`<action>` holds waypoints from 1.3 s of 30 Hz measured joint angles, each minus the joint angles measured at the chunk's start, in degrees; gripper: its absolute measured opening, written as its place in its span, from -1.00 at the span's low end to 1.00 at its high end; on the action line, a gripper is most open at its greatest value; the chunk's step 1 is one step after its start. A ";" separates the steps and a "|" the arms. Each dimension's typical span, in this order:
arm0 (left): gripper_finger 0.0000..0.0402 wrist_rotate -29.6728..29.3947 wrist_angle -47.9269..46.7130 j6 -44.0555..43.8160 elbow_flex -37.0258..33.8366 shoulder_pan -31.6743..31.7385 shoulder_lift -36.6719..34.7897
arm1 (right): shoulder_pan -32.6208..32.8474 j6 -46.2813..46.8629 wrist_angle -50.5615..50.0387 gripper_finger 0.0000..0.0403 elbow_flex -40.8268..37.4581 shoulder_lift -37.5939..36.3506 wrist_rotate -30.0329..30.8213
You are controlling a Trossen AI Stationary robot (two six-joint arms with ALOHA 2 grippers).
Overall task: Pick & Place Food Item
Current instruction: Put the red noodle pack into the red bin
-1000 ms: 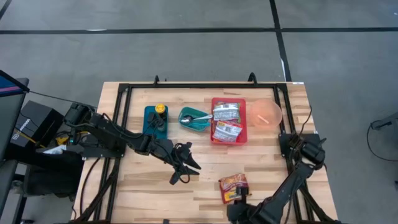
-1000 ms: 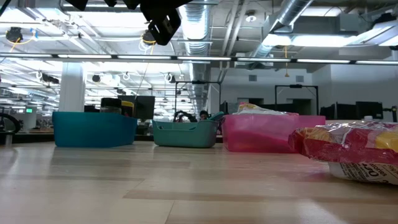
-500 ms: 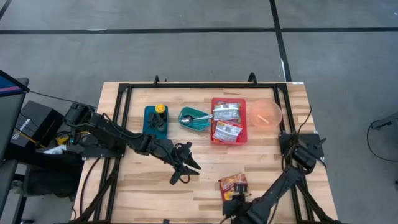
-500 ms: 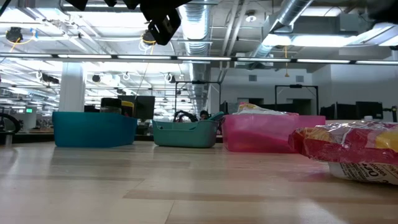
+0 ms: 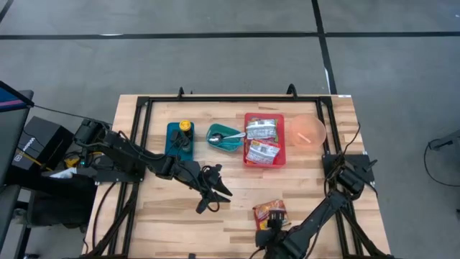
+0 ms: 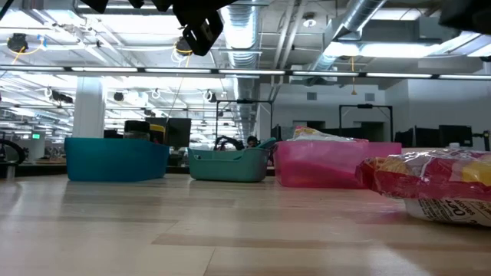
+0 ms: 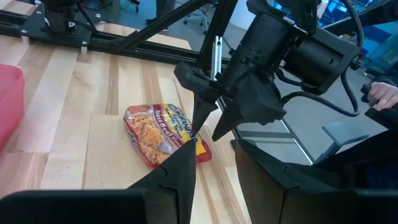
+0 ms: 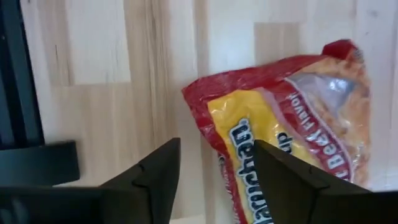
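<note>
A red and yellow noodle packet [image 5: 269,213] lies flat on the wooden table near its front edge; it also shows in the low view as the packet [image 6: 437,188]. My right gripper [image 7: 206,129] stands open over the packet's near end, fingers pointing down. In its own wrist view the right gripper [image 8: 216,146] has the packet's red edge [image 8: 202,106] between its fingers. My left gripper [image 5: 213,191] hangs open above the table's middle, left of the packet, with nothing between its fingers. My right gripper has its open fingers [image 7: 194,124] on either side of the packet's near edge [image 7: 200,147], coming from above. Whether they touch the packet, I cannot tell. The packet lies flat on the table.
Along the far side stand a dark teal bin [image 5: 180,139] with bottles, a small teal bin [image 5: 225,138] with a spoon, a pink bin [image 5: 264,140] with packets and a pink bowl [image 5: 307,131]. A black frame [image 5: 144,129] runs around the table. Bare wood lies between the arms.
My right arm has shifted a little over the packet, and part of it now shows in the low view's top right corner. The packet has stayed flat on the table where it was.
</note>
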 joint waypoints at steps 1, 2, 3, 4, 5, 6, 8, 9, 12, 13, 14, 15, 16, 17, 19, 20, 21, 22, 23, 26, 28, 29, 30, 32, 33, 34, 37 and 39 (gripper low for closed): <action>-0.46 0.00 0.00 0.01 0.00 0.00 0.00 | 0.05 -0.02 -0.36 -0.04 0.34 0.00 0.60; -0.46 0.00 0.00 0.03 0.00 0.00 0.00 | 0.29 -0.19 -0.71 -0.06 0.77 0.00 1.35; -0.46 0.00 0.00 0.04 0.00 0.00 0.00 | 0.49 -0.45 -0.77 -0.08 1.21 0.00 1.86; -0.46 0.00 0.00 0.04 0.00 0.00 0.00 | 0.60 -0.76 -0.63 -0.11 1.65 0.00 2.67; -0.46 -0.01 0.00 0.06 0.00 0.00 0.00 | 0.79 -1.07 -0.56 -0.15 1.95 0.00 3.58; -0.46 -0.01 0.00 0.06 0.00 0.00 0.00 | 0.97 -1.47 -0.46 -0.18 2.08 0.00 4.21; -0.46 -0.02 -0.01 0.06 0.01 0.00 0.00 | 1.13 -2.79 0.41 -0.24 2.18 0.10 4.55; -0.46 0.00 0.00 0.06 0.00 0.00 0.00 | 1.05 -3.21 0.75 -0.27 2.19 0.24 4.56; -0.46 0.00 0.00 0.06 0.00 0.00 0.00 | 0.84 -3.41 0.75 -0.34 1.88 0.39 4.50; -0.46 -0.02 0.00 0.06 0.00 0.00 0.00 | 0.77 -3.44 0.81 -0.36 1.87 0.39 4.62; -0.46 0.00 0.00 0.06 0.00 0.00 0.00 | 0.76 -3.66 0.91 -0.38 1.87 0.39 4.83; -0.46 0.00 -0.01 0.06 0.00 0.00 0.00 | 0.74 -3.91 0.91 -0.39 1.87 0.39 5.00; -0.46 0.00 -0.01 0.06 0.00 0.00 0.00 | 0.75 -4.11 0.91 -0.40 1.87 0.39 5.14; -0.46 -0.01 0.00 0.06 0.00 0.00 0.00 | 0.77 -4.33 0.93 -0.41 1.87 0.39 5.16; -0.46 -0.01 0.00 0.07 0.00 -0.02 0.00 | 0.76 -4.50 0.95 -0.41 1.85 0.39 5.18; -0.46 -0.01 0.00 0.08 0.00 -0.02 0.00 | 0.63 -4.49 0.97 -0.41 1.84 0.39 5.32; -0.46 -0.02 0.00 0.06 0.02 0.00 0.00 | 0.52 -4.48 1.05 -0.41 1.84 0.39 5.52; -0.46 -0.02 0.00 0.06 0.00 0.00 0.00 | 0.49 -4.50 1.17 -0.41 1.84 0.39 5.86; -0.46 0.00 -0.02 0.06 0.00 0.00 0.00 | 0.44 -4.48 1.19 -0.41 1.84 0.39 6.49; -0.46 0.00 0.00 0.08 0.00 0.00 0.00 | 0.22 -5.08 1.81 -0.41 1.84 0.39 7.52; -0.46 -0.01 0.00 0.06 0.00 -0.01 0.00 | -0.17 -5.54 3.15 -0.41 1.84 0.39 6.40; -0.46 0.00 0.00 0.06 0.00 0.00 0.00 | -0.46 -5.78 3.60 -0.41 1.84 0.39 4.97; -0.46 0.00 0.00 0.06 0.00 0.00 0.00 | -0.79 -5.83 3.80 -0.41 1.84 0.39 3.23; -0.46 0.00 0.00 0.06 0.01 -0.01 0.00 | -1.40 -5.81 4.01 -0.41 1.84 0.39 0.25; -0.46 0.00 -0.01 0.06 0.00 -0.01 0.00 | -1.77 -5.81 4.01 -0.41 1.84 0.39 -1.09; -0.46 -0.01 0.00 0.06 0.00 -0.01 0.00 | -2.16 -5.81 4.18 -0.41 1.84 0.39 -1.99; -0.46 -0.02 -0.01 0.06 0.00 -0.02 0.00 | -3.99 -5.86 5.80 -0.41 1.84 0.39 -5.28; -0.46 -0.01 0.00 0.06 0.00 -0.01 0.00 | -4.91 -6.28 6.91 -0.41 1.83 0.39 -6.65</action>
